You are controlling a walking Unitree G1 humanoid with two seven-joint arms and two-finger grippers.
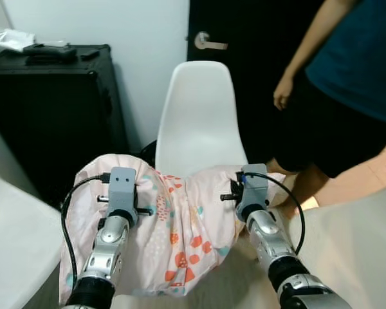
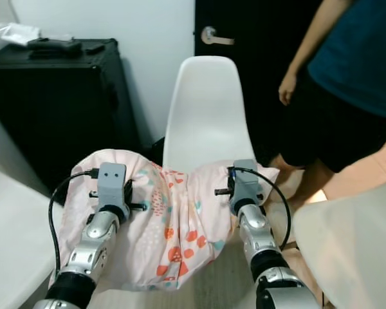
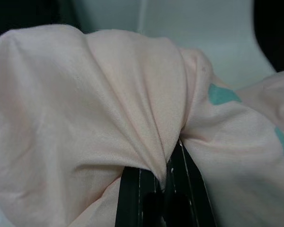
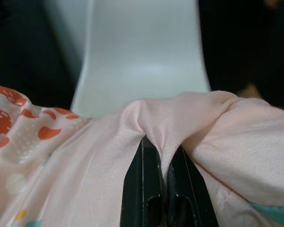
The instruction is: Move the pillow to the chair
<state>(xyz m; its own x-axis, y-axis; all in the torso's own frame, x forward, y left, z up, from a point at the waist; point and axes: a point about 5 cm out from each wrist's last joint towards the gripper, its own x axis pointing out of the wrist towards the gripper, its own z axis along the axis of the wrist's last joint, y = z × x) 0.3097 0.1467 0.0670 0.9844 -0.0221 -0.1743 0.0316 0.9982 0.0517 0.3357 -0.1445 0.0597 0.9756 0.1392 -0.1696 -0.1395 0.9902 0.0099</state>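
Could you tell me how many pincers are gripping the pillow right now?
2: the left pincer pinches a fold at the pillow's left end, and the right pincer pinches its right end, before the chair.

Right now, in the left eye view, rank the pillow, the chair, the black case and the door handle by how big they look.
1. Pillow, though nearness inflates it
2. Black case
3. Chair, partly hidden by the pillow
4. Door handle
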